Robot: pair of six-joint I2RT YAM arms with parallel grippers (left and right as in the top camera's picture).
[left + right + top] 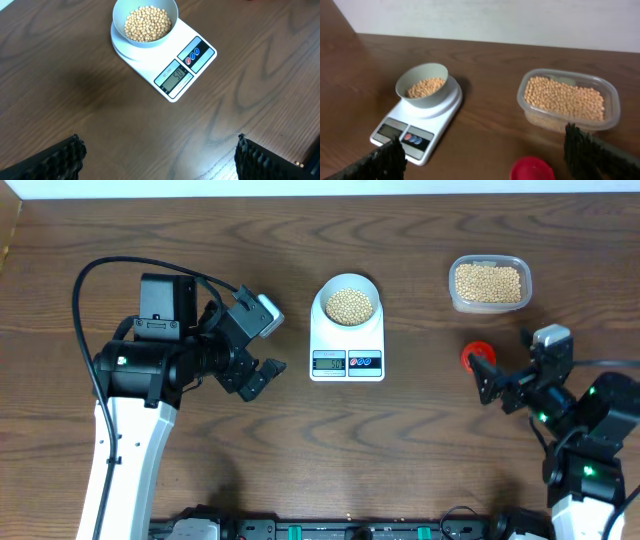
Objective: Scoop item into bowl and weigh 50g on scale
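Beans (350, 304) fill the white bowl (324, 292), and the bowl stands on the back part of the scale (347, 340). The small screen at the front of the scale seems to say fifty, but the digits are hard to read. More beans lie in a clear tub (488, 306), well to the right of the scale. A small red thing (475, 355), maybe the scoop, lies on the counter (400, 460) right of the scale.

The left gripper (159, 142) hangs wide open and empty left of the scale. The right gripper (482, 140) is open and empty too, near the red thing.

The step looks like reaching for the red thing. Both arms should touch neither scale nor bowl, so the number holds steady. If it is short, only a few beans should go in.
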